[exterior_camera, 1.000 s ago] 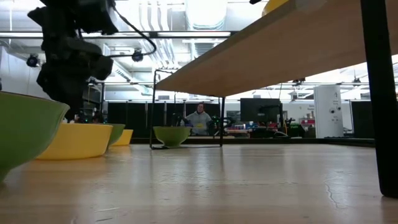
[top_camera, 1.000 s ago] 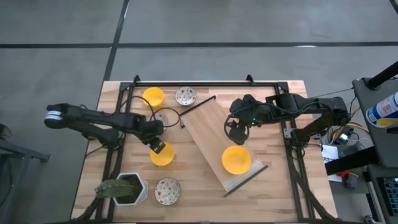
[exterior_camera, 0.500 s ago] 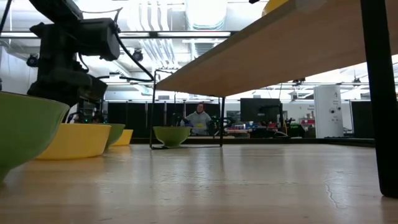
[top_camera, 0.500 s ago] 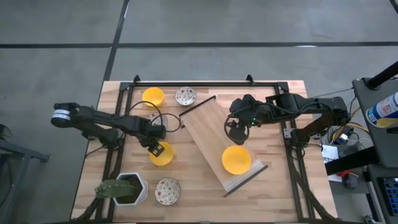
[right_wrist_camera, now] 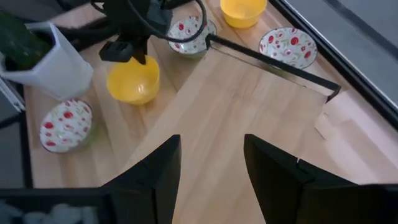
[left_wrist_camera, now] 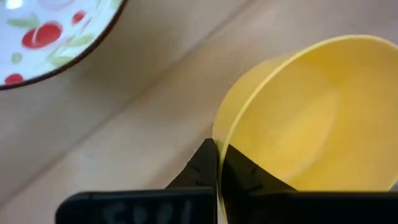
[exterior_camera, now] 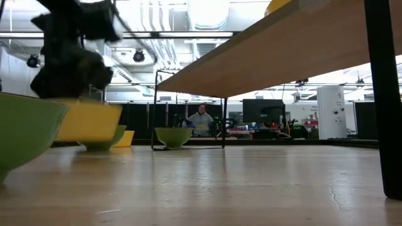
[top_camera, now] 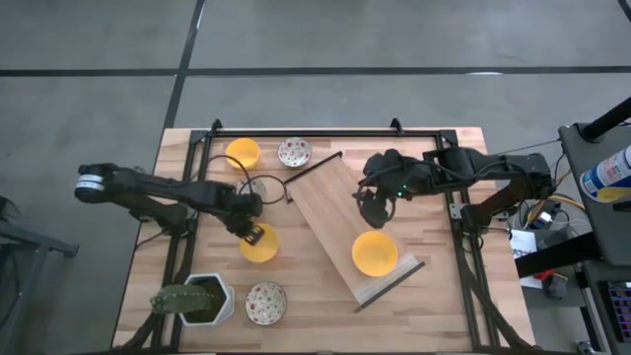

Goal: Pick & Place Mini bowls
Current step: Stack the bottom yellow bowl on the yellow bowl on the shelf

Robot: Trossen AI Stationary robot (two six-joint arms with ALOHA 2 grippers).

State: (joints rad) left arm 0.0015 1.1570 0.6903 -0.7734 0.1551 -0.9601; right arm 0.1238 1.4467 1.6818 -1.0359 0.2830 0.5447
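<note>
My left gripper is shut on a plain yellow mini bowl left of the table's middle. Another yellow bowl sits on the slanted wooden board, and a third stands at the far left beside a floral bowl. A second floral bowl lies partly under my left arm's cable, and a third stands near the front edge. My right gripper hovers open above the board, holding nothing. My left gripper pinches the yellow bowl's rim, one finger inside the bowl and one outside, on the side toward the table's far-left. The fingers come steeply from above. In the low view the bowl hangs clear of the table, its mouth up.
A white hexagonal pot with a green plant stands at the front left. The slanted board fills the table's middle, and a black frame runs along the far edge and both sides. Bare wood lies in front of the held bowl.
My left gripper has sunk onto the yellow bowl, shut on its rim and risen again. The bowl, which stood on the table, now hangs a little above it, and has hardly moved sideways.
</note>
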